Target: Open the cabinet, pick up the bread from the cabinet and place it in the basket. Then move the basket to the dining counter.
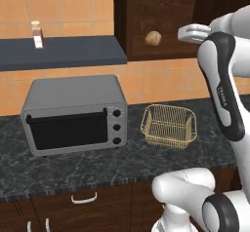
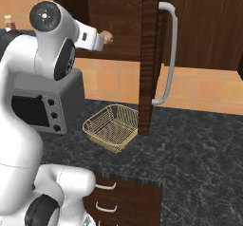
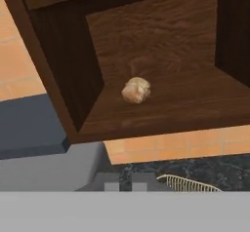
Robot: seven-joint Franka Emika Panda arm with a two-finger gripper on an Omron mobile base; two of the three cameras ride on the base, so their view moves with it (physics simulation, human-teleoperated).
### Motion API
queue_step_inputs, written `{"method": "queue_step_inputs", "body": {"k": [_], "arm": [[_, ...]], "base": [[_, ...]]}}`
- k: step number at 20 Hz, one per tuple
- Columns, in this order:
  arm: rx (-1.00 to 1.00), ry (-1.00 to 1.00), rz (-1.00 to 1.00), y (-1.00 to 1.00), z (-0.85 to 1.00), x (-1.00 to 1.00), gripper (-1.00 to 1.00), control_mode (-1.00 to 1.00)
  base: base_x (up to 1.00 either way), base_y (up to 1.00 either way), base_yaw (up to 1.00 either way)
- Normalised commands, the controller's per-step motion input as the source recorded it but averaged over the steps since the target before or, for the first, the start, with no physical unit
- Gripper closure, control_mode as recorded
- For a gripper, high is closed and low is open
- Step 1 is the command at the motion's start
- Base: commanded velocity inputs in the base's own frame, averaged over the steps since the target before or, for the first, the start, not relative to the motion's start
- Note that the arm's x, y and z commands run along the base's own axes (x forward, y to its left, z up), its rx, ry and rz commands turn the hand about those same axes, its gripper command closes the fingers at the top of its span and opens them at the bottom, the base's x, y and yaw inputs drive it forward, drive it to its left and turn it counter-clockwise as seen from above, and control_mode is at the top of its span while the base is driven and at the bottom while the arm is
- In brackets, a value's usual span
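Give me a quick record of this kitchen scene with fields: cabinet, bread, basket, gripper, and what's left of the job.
cabinet: door swung open, silver bar handle facing out
bread: round roll sitting alone on the cabinet's wooden shelf
basket: golden wire basket, empty, on the black granite counter to the right of the toaster oven
gripper: gripper raised in front of the open cabinet, apart from the roll, holding nothing
remaining: grasp bread, place in basket, carry basket to dining counter

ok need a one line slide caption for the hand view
Hand camera looks into the open cabinet, where the bread sits on the shelf, basket rim below.
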Motion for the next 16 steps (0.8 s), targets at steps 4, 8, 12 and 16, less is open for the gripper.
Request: {"method": "queue_step_inputs", "body": {"k": [4, 8, 12, 16], "arm": [[-0.14, 0.02, -0.01, 0.07, -0.18, 0.67, -1.0, -1.0], [-0.01, 0.01, 0.0, 0.0, -0.01, 0.67, -1.0, -1.0], [0.0, 0.03, 0.0, 0.0, -0.12, 0.6, -1.0, -1.0], [0.0, 0.04, 0.0, 0.0, -0.09, 0.56, -1.0, -1.0]], "base": [[0.0, 0.0, 0.0], [0.0, 0.0, 0.0], [0.0, 0.0, 0.0], [0.0, 0.0, 0.0]]}}
